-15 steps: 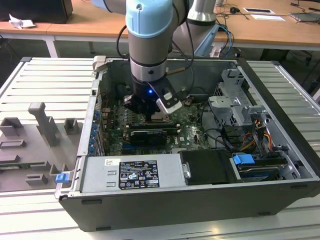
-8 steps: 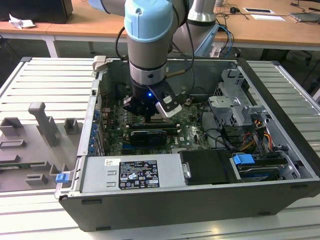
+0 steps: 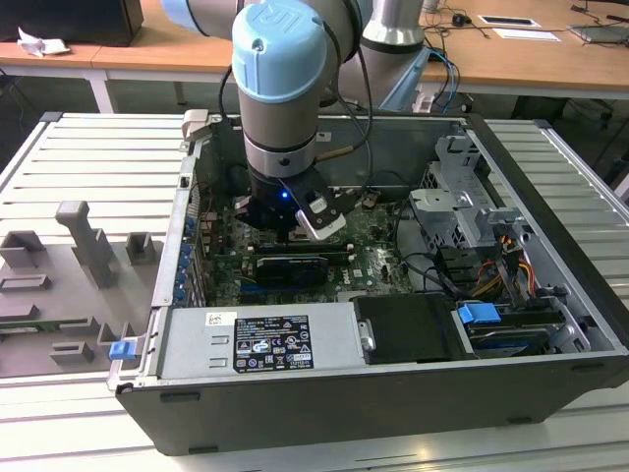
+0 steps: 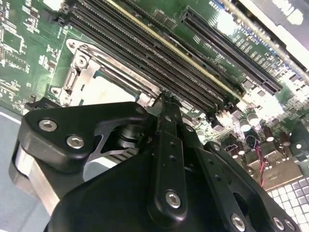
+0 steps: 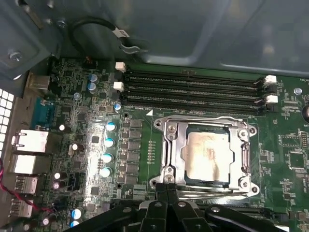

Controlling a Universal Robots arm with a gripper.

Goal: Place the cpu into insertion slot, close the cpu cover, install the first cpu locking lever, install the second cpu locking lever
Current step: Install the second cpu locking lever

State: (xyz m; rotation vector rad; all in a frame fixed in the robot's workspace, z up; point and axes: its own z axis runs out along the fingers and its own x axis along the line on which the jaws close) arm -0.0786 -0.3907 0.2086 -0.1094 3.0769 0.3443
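The pale beige-silver square cpu (image 5: 208,155) sits flat in the dark insertion slot (image 5: 186,155) w/ silvery metal rim, on the green circuit board (image 5: 82,121). The thin silvery cpu cover (image 5: 170,145), a frame plate w/ cut-out centre, appears laid down around the chip, so chip top shows through the opening. Whether the locking levers are latched I can't tell.

The black gripper (image 5: 166,195) hangs right at the socket's edge in the first wrist view, fingertips (image 5: 159,193) pressed together w/ nothing between them. In the second wrist view the gripper (image 4: 166,104) tip is just beside the socket frame, next to the long black memory slots (image 4: 159,58).

Risks, as judgement: the tip is very near the frame and the memory slots, so a sideways slip could scrape board parts or miss a thin lever. If the cover isn't fully seated, pressing on it could shift the chip and harm the contacts below.

Container: the open dark-grey computer case (image 3: 324,418) on the ribbed grey worktop (image 3: 79,157) holds the board, a silver-fronted power unit (image 3: 260,339), a metal drive cage (image 3: 457,202) and bundled cables (image 3: 511,261).
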